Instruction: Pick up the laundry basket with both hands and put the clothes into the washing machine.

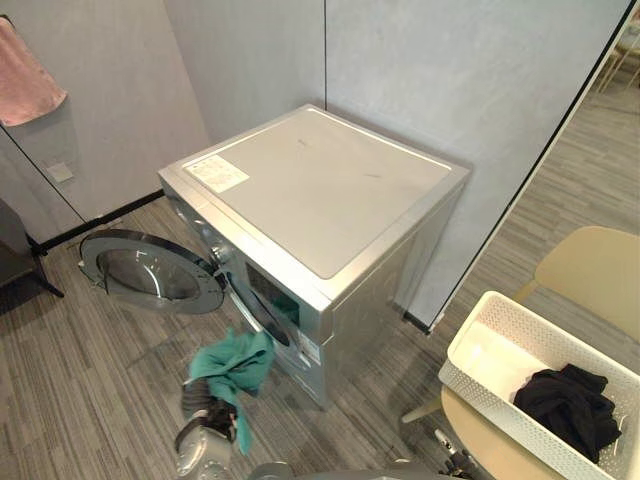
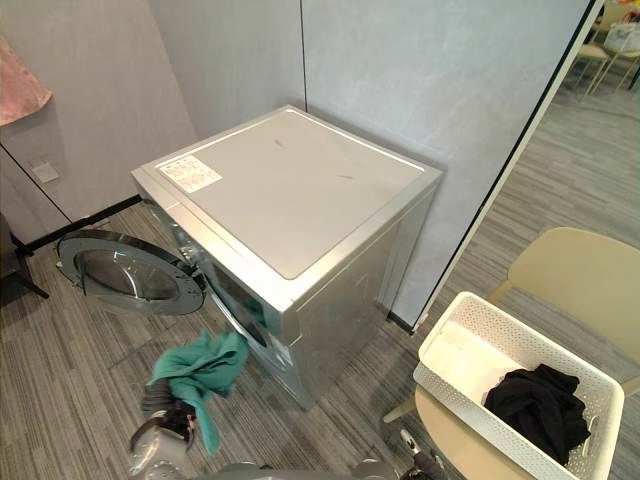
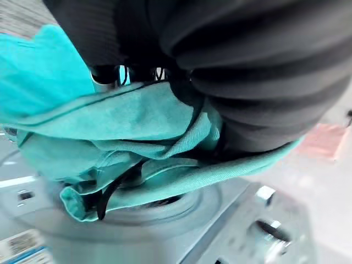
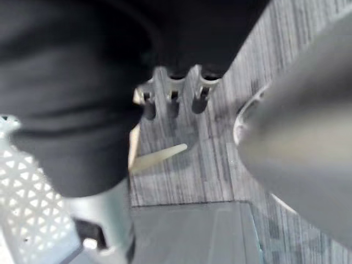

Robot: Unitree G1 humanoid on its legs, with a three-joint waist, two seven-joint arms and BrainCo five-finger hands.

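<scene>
At the front of the silver box-shaped washing machine (image 1: pixel 320 190), low over the grey wood-grain floor (image 1: pixel 90 390), the left hand (image 1: pixel 210 412) is seen with its fingers closed round a crumpled teal cloth (image 1: pixel 235 365). The cloth is bunched over the hand and hangs from it in folds, just beside the dark round drum opening (image 1: pixel 262 298). A little teal is also reflected in the dark glossy panel above that opening. In the left wrist view the same cloth is pressed under the dark ribbed cover, with the machine's front and knobs just past it.

The round glass-and-chrome door (image 1: pixel 150 272) is swung fully open to the machine's left. A white label (image 1: pixel 217 173) is stuck on the flat grey top near the front corner.

Well apart, to the right, a white perforated plastic laundry basket (image 1: pixel 480 330) is set on a pale beige chair (image 1: pixel 595 270). A black garment (image 1: pixel 570 405) is heaped at one end of the basket, and the other end is bare.

The right hand (image 4: pixel 173 93) is seen in its wrist view over the floor, beside the basket's perforated wall; it is spread fully open.

A pink cloth (image 1: pixel 25 75) is hung on the grey wall at upper left.
</scene>
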